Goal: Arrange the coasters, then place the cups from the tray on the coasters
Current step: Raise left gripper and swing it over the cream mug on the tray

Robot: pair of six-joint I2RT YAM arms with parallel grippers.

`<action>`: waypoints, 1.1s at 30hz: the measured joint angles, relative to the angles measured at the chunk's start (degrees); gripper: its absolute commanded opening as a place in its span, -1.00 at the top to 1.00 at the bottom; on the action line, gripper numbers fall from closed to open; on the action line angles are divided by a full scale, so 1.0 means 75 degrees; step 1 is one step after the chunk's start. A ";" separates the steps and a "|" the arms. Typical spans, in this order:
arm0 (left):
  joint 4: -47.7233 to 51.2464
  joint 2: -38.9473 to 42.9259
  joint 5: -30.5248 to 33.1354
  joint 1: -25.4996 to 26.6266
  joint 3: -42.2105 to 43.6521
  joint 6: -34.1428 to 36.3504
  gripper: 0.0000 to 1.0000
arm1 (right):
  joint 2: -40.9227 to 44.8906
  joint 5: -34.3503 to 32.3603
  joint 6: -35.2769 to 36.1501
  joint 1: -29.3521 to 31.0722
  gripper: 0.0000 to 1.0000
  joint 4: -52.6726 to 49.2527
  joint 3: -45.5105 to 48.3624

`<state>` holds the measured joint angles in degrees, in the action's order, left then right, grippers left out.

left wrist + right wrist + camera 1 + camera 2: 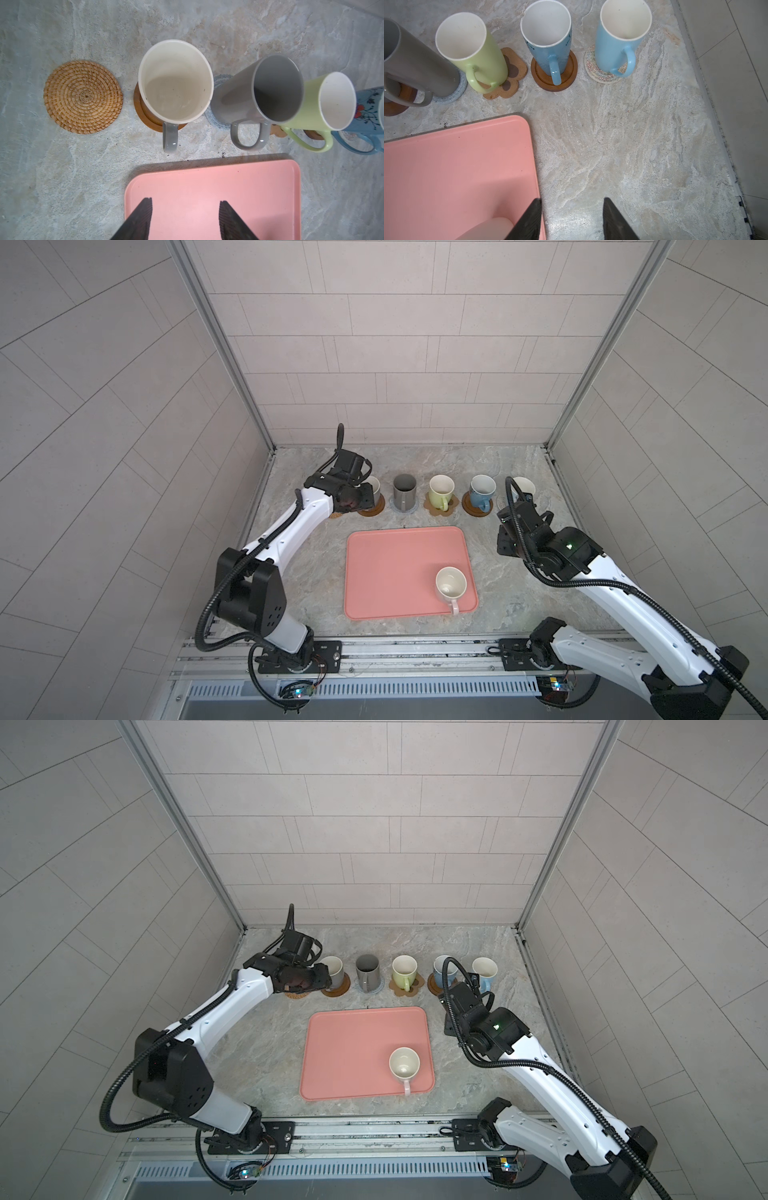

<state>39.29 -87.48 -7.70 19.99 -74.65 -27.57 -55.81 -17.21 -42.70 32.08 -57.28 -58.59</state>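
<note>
Five cups stand in a row on coasters: a grey-handled cup [175,83] on a wooden disc [143,112], a dark grey cup [234,99] on blue-grey crochet [452,95], a green cup [483,60] on the paw coaster [512,72], a patterned blue cup [548,52] on a wooden disc [566,79], and a light blue cup [614,47] on beige crochet [600,76]. The rattan coaster [83,96] lies bare at the row's left end. A pink-handled cup [451,583] stands on the tray [386,568]. My left gripper [186,207] hangs open and empty above the tray's far left corner. My right gripper [572,207] is open and empty beside the tray's right edge.
The cell's walls close in the marble table on the left, right and back. The cup row runs just behind the tray. A metal rail with both arm bases [374,651] lines the front edge.
</note>
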 measured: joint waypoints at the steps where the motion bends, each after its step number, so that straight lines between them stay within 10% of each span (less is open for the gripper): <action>1: -0.0015 0.0096 -0.0032 0.0000 0.0082 -0.0015 -0.17 | 0.0000 0.0032 -0.0009 0.0000 0.00 0.0000 0.0000; 13: 0.0204 0.1556 -0.0052 0.0379 0.0857 -0.0294 -0.16 | 0.0111 0.0157 -0.0093 0.0000 -0.01 0.0079 0.0198; 33: 0.0300 0.1014 0.0361 0.5240 0.1218 -0.1798 -0.16 | -0.0152 0.0035 -0.0169 -0.0099 -0.03 0.0259 0.0245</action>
<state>41.54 -79.88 -4.99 59.29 -65.52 -41.06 -56.95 -16.95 -43.97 31.33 -55.33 -56.75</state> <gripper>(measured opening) 0.581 0.512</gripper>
